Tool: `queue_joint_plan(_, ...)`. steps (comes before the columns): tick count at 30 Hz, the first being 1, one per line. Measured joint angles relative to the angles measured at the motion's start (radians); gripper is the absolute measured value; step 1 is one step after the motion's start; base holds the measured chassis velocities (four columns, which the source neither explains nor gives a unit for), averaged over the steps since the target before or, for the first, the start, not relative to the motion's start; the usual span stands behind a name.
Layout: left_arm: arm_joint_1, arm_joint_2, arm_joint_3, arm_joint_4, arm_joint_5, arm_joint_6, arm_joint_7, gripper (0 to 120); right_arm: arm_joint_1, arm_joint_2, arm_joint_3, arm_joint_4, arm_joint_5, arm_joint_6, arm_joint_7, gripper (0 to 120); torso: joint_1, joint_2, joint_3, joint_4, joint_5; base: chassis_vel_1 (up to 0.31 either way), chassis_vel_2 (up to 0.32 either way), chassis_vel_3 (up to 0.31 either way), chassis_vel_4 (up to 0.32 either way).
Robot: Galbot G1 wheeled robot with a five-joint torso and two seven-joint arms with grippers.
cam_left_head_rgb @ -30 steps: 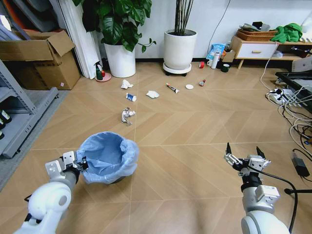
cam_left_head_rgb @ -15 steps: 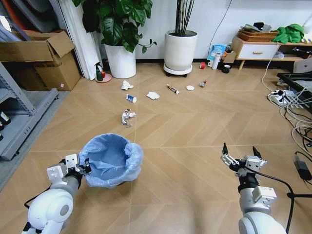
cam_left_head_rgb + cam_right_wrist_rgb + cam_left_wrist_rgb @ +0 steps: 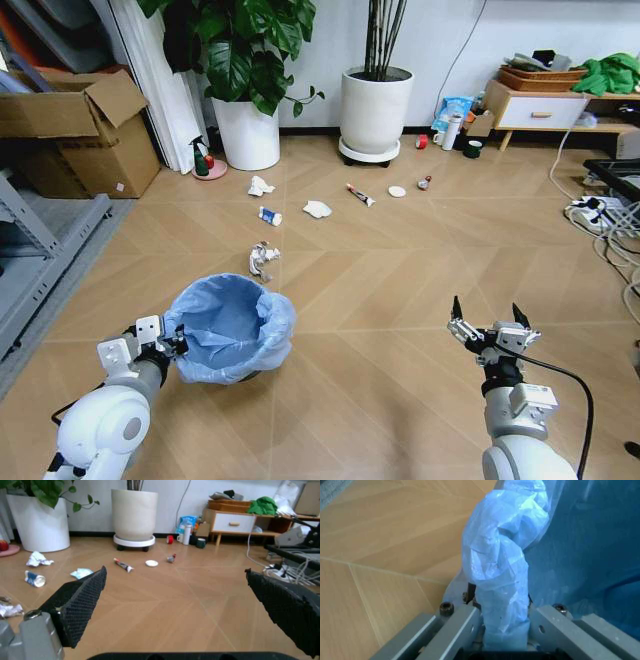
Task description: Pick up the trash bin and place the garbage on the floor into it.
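The small round dark trash bin (image 3: pixel 232 335), lined with a crinkly light-blue plastic bag folded over its rim, is seen at the near left of the tan chevron wood-look floor (image 3: pixel 400 260). Its near-left rim is gripped by the left gripper (image 3: pixel 168 343); in the left wrist view the bag-covered rim (image 3: pixel 502 577) is pinched tightly between the grey fingers (image 3: pixel 462 624).

Beyond the bin, the garbage is scattered over the floor: a crumpled silvery-white wad (image 3: pixel 262 260) lies nearest, then a blue-white wrapper (image 3: pixel 269 216), a crumpled white paper wad (image 3: pixel 317 209), another white wad (image 3: pixel 260 186), a thin tube (image 3: pixel 358 194), a small white disc (image 3: pixel 397 191) and a tiny red-capped bottle (image 3: pixel 426 183).

The right gripper (image 3: pixel 490 322) is held above bare floor at the near right, well apart from the bin, its black fingers (image 3: pixel 82 598) spread wide and holding nothing.

Two large white plant pots (image 3: pixel 375 108) stand against the far wall.
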Motion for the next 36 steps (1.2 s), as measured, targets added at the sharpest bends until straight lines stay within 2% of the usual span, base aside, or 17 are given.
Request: queue_joint_plan(36, -0.002, -0.006, 0.009, 0.019, 0.002, 0.001, 0.016, 0, 0.015, 0.013, -0.021, -0.037, -0.018, 0.006, 0.000, 100, 0.000, 0.000, 0.000, 0.0000, 0.0000, -0.048, 0.279, 0.046, -0.286)
